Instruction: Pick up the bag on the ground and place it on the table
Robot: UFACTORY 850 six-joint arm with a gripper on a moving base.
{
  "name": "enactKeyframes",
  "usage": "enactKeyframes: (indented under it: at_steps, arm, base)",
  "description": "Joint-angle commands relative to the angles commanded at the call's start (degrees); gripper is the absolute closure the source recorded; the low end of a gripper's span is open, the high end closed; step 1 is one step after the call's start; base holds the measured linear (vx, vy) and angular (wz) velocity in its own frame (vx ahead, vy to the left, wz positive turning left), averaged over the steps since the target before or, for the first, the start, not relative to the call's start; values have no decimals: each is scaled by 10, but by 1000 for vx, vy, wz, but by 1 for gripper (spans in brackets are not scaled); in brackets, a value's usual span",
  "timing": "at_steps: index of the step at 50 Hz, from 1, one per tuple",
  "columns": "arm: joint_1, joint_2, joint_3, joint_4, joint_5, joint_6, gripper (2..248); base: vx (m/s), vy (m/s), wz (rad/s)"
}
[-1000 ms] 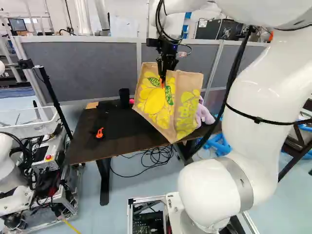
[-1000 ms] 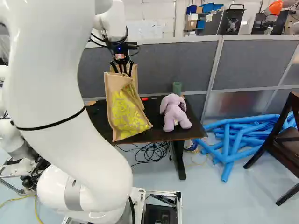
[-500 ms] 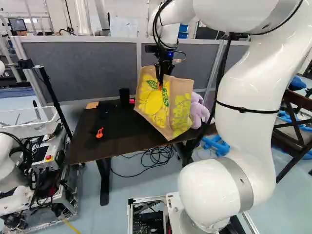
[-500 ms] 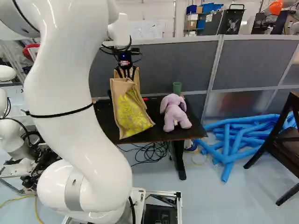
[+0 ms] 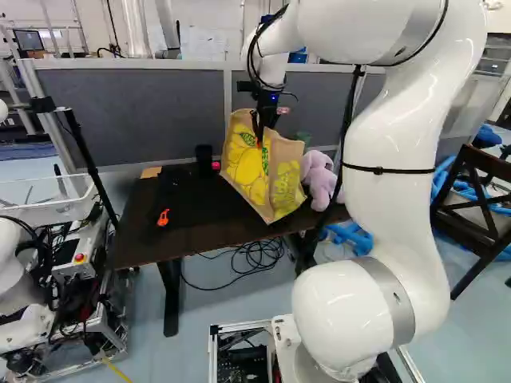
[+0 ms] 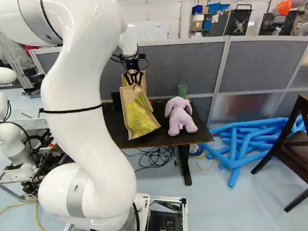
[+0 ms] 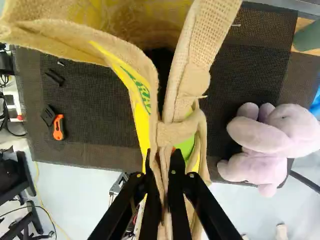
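At the upper middle of the left base view my gripper points down at the top of the tan and yellow bag. Seen from the wrist, the gripper is shut on the bag's fabric handles, which are pinched between both fingers. The bag hangs upright, slightly tilted, over the dark table. In the right base view its lower part overlaps the tabletop near the front edge; whether its bottom touches the table I cannot tell.
A purple plush toy sits on the table beside the bag, near a green cup. An orange-handled tool and black cup share the tabletop. Grey partitions stand behind. Another robot is at the far left.
The arm has carried the bag away from the base and slightly sideways over the table, leftward in the left base view and rightward in the right one. The base has stayed put.
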Motion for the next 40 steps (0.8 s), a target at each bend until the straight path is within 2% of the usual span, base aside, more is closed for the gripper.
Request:
enactKeyframes:
  at_steps: [18, 40]
  arm:
    - [0, -27, -4, 0, 2, 0, 228]
    - [0, -30, -4, 0, 2, 0, 228]
  base:
    - [0, 0, 0]
    - [0, 0, 0]
